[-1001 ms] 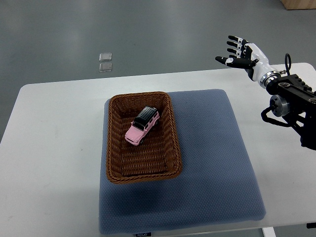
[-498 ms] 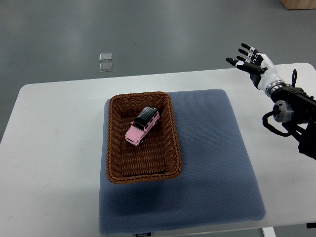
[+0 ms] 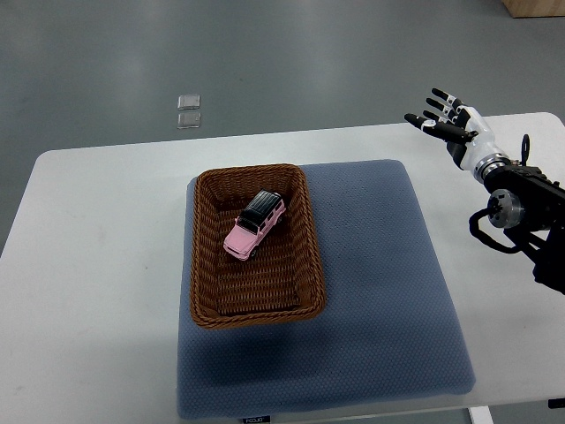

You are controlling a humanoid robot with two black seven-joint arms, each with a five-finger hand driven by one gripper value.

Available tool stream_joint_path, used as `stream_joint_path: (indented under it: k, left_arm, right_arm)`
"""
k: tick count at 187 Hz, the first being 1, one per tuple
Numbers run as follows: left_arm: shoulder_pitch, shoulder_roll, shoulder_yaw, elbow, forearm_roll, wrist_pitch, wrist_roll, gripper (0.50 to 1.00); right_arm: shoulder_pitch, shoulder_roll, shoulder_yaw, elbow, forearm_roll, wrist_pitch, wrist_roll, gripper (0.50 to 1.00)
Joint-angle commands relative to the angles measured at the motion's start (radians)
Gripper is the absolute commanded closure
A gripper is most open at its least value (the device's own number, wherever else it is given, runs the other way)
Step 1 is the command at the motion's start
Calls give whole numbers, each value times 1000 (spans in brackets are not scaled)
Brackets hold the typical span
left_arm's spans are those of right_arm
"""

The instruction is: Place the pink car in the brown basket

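The pink car (image 3: 254, 224) lies inside the brown basket (image 3: 203, 265), in the upper half of it, resting on the woven floor. Its black roof and rear point toward 1 o'clock and its pink nose toward 7 o'clock, so it sits at a slant to the basket's long sides. It is close to neither side wall.

The brown basket stands on the left part of a blue-grey mat (image 3: 380, 291), its long axis running from 12 to 6 o'clock. The mat covers the middle of the white table (image 3: 97, 291) and reaches down to the table's near edge.

The right hand (image 3: 450, 125) hangs at about 2 o'clock from the basket, well apart from it, over the far right corner of the table. Its fingers (image 3: 422, 122) are spread wide and point toward 10 o'clock; it holds nothing. The dark forearm (image 3: 521, 208) runs from the wrist down to the right edge of the view.

On the grey floor (image 3: 309, 62) beyond the table, at 11 o'clock from the basket, two small clear squares (image 3: 188, 110) lie one just behind the other.
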Motion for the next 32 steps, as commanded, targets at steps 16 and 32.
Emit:
stream_joint_path:
  k: [16,32]
  left_arm:
    - [0,0,0,0,0,0,0,500]
    - [0,0,0,0,0,0,0,500]
  right_arm:
    - [-2,0,0,2,0,4,0,587]
    - [-2,1,0,2,0,7,0,587]
